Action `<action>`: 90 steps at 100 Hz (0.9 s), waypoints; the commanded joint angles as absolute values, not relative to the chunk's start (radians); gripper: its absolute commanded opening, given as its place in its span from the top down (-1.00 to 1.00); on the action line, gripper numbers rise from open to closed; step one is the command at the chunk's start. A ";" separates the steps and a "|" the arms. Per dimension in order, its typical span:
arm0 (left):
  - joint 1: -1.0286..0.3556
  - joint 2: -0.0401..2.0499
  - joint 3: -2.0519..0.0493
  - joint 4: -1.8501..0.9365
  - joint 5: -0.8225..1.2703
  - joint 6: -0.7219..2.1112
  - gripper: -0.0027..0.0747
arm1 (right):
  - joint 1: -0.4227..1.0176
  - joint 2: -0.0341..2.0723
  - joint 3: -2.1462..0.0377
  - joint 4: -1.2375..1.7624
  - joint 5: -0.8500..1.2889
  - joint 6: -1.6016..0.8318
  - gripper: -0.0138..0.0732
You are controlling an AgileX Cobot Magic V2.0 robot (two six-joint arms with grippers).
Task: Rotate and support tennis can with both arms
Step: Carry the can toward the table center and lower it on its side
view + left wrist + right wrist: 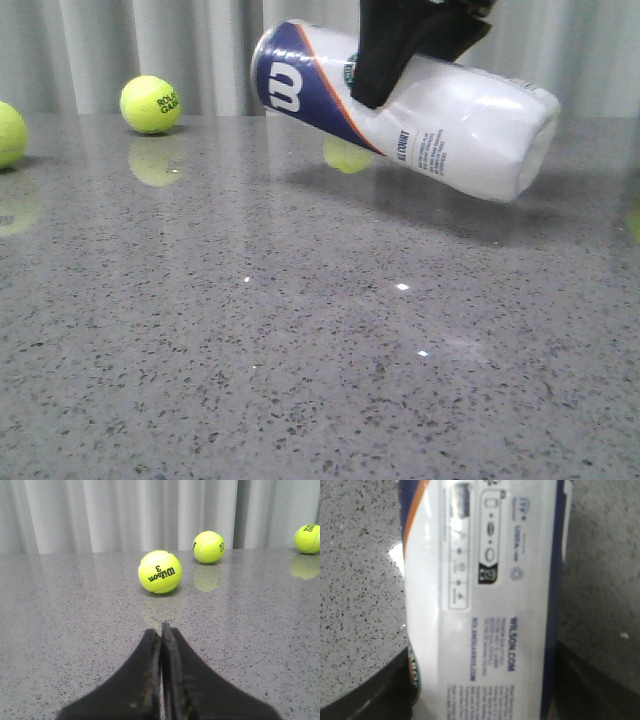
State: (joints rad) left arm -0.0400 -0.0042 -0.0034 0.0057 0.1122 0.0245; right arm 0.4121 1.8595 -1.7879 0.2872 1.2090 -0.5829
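Observation:
The tennis can (pixel 440 130) hangs in the air above the grey table, tilted, its navy end with the white "W" up at the left and its clear end lower at the right. My right gripper (pixel 390 75) comes down from the top of the front view and is shut on the can's middle. In the right wrist view the can (pixel 480 555) fills the gap between the two black fingers of the right gripper (pixel 482 652). My left gripper (pixel 161 630) is shut with nothing in it, low over the table. It does not show in the front view.
Tennis balls lie on the table (pixel 300 380): one at the back left (pixel 150 103), one at the left edge (pixel 8 133), one partly hidden behind the can (pixel 345 155). Ahead of the left gripper sit a Wilson ball (pixel 160 571) and two farther ones (pixel 208 547), (pixel 307 538). A curtain hangs behind.

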 commanded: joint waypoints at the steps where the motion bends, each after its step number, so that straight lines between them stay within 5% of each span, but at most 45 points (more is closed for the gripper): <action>1: -0.038 -0.044 0.045 0.000 0.036 0.017 0.99 | 0.439 1.826 -1.839 0.290 1.201 -0.743 0.03; 32: -0.038 -0.044 0.045 0.000 0.036 0.017 0.99 | 0.488 1.828 -1.839 0.288 1.200 -1.167 0.03; 80: -0.038 -0.044 0.045 0.000 0.036 0.017 0.99 | 0.488 1.893 -1.838 0.276 1.220 -1.175 0.03; 90: -0.038 -0.044 0.045 0.000 0.036 0.017 0.99 | 0.488 1.893 -1.838 0.277 1.222 -1.175 -0.11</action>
